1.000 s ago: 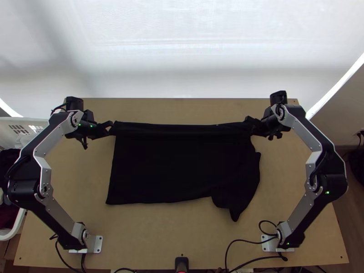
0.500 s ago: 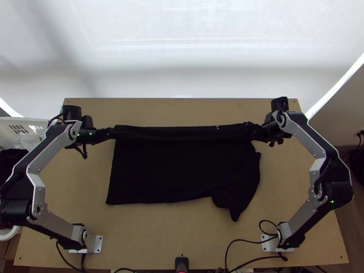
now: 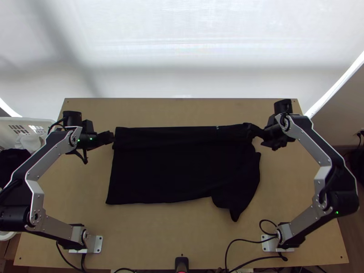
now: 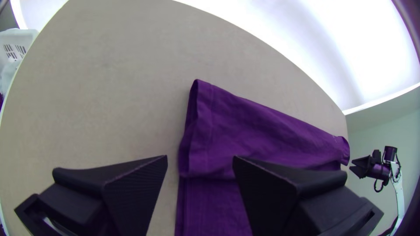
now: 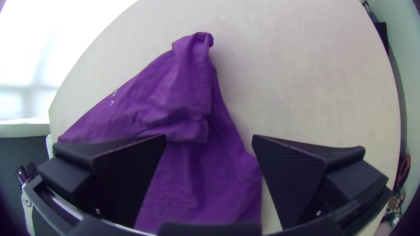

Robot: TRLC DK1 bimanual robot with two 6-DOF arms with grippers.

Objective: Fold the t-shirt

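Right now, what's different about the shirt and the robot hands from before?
The left gripper and right gripper moved toward the near side, and the t-shirt's far fold came that way too. Both jaws are open now; I can't tell if they gripped it earlier. The near edge stayed put.

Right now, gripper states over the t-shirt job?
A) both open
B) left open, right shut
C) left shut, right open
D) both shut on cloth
A: the left gripper and the right gripper each show a wide gap between their fingers.
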